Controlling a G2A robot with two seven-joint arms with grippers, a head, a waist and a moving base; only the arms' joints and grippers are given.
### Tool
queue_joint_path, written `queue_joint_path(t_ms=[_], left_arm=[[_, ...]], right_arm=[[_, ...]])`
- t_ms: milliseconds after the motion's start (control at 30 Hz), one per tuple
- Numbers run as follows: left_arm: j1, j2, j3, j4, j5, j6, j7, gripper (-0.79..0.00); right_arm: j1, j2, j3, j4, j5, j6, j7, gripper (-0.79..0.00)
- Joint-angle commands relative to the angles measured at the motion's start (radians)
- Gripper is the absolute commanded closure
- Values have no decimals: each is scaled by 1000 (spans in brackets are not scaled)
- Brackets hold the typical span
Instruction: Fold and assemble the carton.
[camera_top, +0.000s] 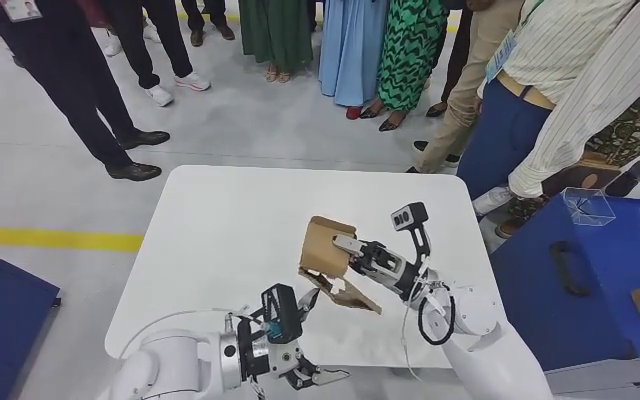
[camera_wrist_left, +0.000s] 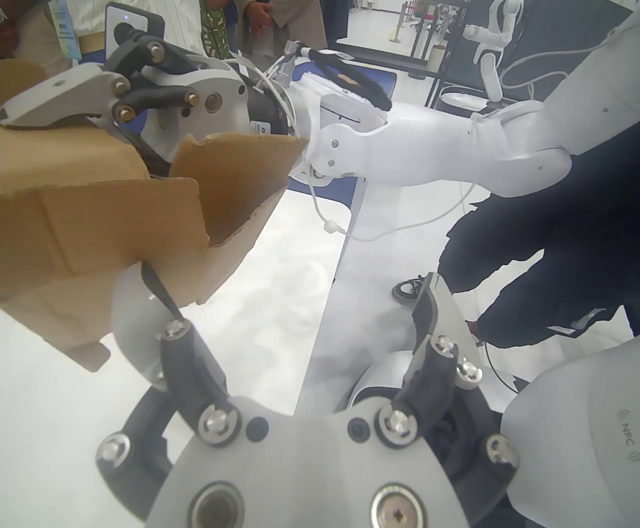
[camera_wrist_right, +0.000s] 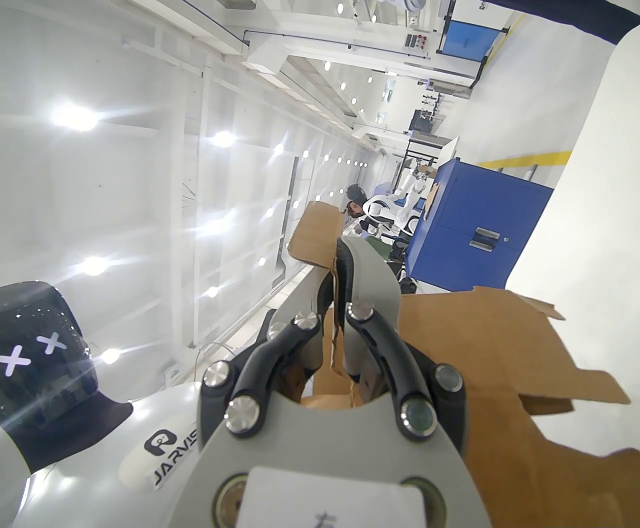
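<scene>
While the right gripper (camera_top: 344, 244) clamped the carton (camera_top: 322, 252) over the table (camera_top: 220, 240), the left gripper (camera_wrist_left: 287, 290) gaped wide beside it.

You have a white table (camera_top: 230, 230) with a flat, smooth top and four rounded corners; from the top view it is wider than it is deep. The surface has a slight sheen. In the left wrist view, soft pale reflections smear across it beside one straight edge, which ends in a rounded corner. The brown carton (camera_top: 325, 250) is over the near right part of the table, closer to the near edge than the far one. You can't tell whether its lowest flap touches the top. The table stands on a grey floor (camera_top: 250, 130), and a yellow line (camera_top: 70, 240) runs out past its left edge.
</scene>
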Motion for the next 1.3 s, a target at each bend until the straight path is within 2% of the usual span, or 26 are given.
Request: queue_joint_path(t_ms=[0,267,1033,1267], left_arm=[[-11,0,8,4,-12,9,-5,-785],[-34,3,17,23,-24,34,-1,-785],[1,25,-30,-6,-53,35,-3,-785],[30,35,-77,1,-67,26,16,-785]], right_arm=[[-5,-1,-3,-2,18,6,13,0],[1,-10,-21,6,37,13,14,0],[8,-19,-19,15,54,44,-16,0],[10,-26,22,9,162,65,-71,0]])
